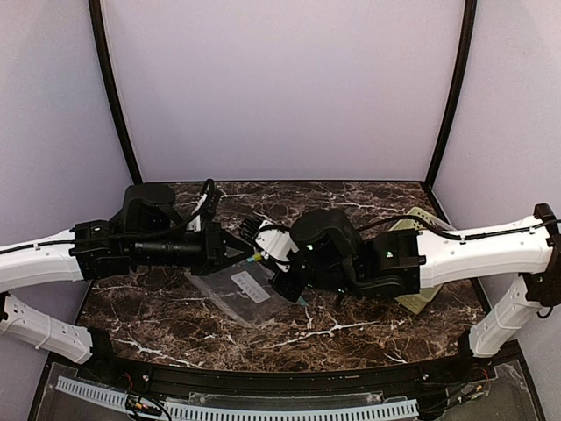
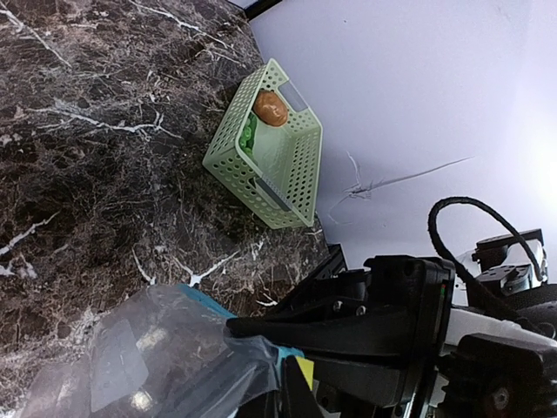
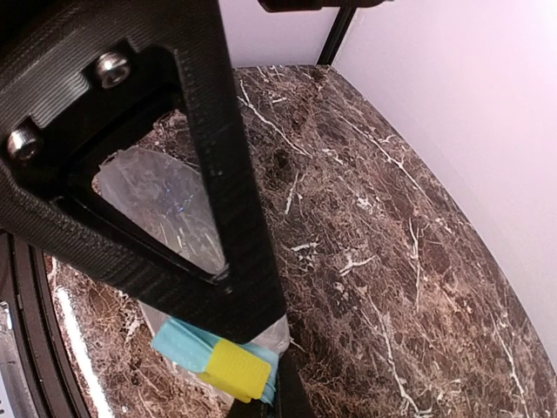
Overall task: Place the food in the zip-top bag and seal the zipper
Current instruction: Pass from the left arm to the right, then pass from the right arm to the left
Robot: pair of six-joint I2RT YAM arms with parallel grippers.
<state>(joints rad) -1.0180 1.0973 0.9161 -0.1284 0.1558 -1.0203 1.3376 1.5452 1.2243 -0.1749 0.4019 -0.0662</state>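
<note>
The clear zip-top bag (image 1: 248, 294) lies on the marble between my two grippers, with its teal zipper (image 3: 179, 338) raised off the table. My left gripper (image 2: 261, 357) is shut on the zipper edge beside the yellow slider (image 2: 306, 376). My right gripper (image 3: 280, 353) is shut on the same teal strip, right by the slider (image 3: 233, 370). In the top view the two grippers, left (image 1: 248, 253) and right (image 1: 270, 267), meet tip to tip over the bag's upper corner. The food sits apart in the basket: a brown-orange potato (image 2: 271, 107) and a green vegetable (image 2: 250, 135).
The pale green slotted basket (image 2: 291, 178) stands midway along the table's right side near the wall, mostly hidden under my right arm in the top view (image 1: 419, 303). Dark marble table (image 1: 351, 329) shows in front of the bag.
</note>
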